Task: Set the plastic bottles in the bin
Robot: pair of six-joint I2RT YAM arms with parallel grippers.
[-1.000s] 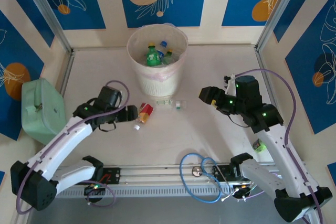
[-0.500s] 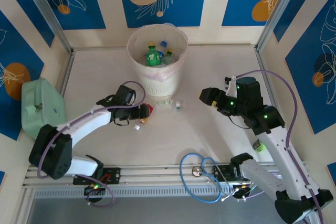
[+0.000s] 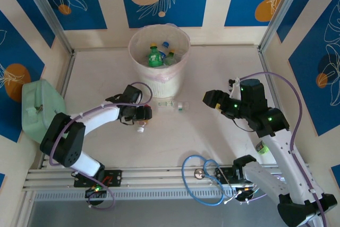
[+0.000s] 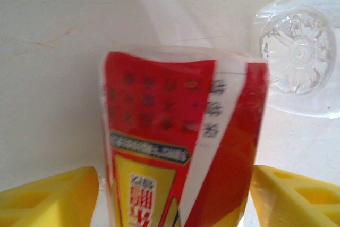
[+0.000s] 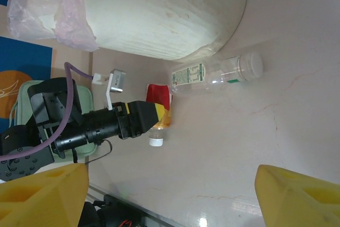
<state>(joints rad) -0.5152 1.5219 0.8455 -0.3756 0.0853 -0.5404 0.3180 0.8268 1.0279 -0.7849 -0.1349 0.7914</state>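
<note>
Handling: red bottle [image 4: 180, 142] likely light, thin-walled, crushable, label slick; take mid-body, gentle squeeze. Lies on table [image 3: 212, 131] at 6-to-7 o'clock of bin [image 3: 159, 81]. Fingers [image 4: 48, 200] of left gripper [image 3: 142, 113] flank it; clamped or not, unclear. Jaws of right gripper [image 3: 210, 98] spread, empty, at 4 o'clock of bin.

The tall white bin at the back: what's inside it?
In the bin: a pink liner, a green bottle with a yellow cap, and clear bottles, one blue-capped. Anything beneath those is covered.
</note>
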